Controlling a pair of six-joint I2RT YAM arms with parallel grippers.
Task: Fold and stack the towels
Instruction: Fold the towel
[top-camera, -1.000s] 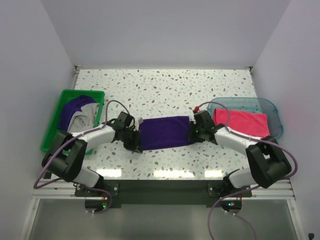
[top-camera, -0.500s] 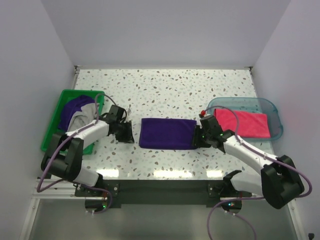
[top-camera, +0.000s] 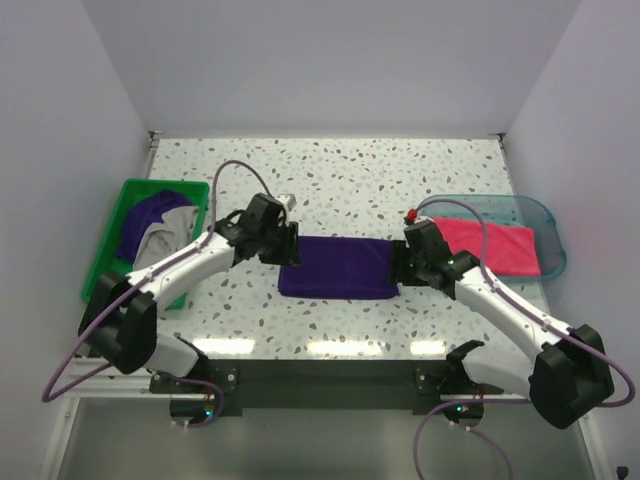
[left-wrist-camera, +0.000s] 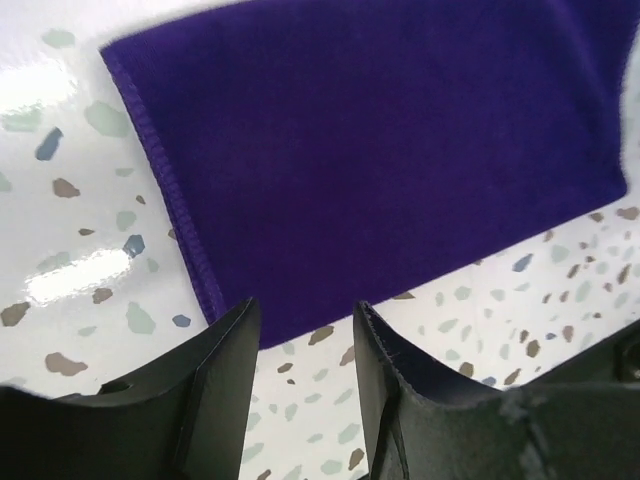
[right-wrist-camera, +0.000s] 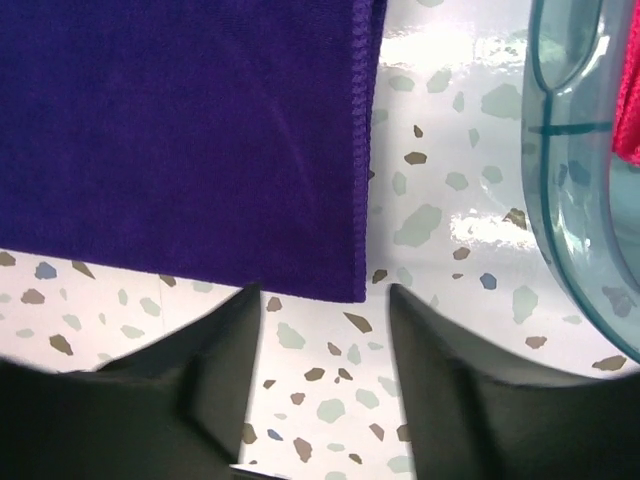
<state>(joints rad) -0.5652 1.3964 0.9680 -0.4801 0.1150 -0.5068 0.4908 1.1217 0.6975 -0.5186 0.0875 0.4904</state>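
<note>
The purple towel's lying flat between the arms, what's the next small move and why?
Probably lower both and pinch the ends of the purple towel: the left gripper and right gripper hang open and empty, one at each end, and it lies flat, not yet on the pink towel in the tray.

A folded towel (top-camera: 338, 266) lies between the bin (top-camera: 100, 265) (left, seemingly two towels (top-camera: 150, 218) inside) and the tray (top-camera: 548, 212), right.

Bright, even overhead light with faint shadows. In the top view, white glare patches line the speckled table (top-camera: 330, 190) at 6 o'clock. Both wrist views show the purple towel (left-wrist-camera: 380, 150) sharply, with tabletop glare at 9 o'clock on the left and 3 o'clock on the right.
</note>
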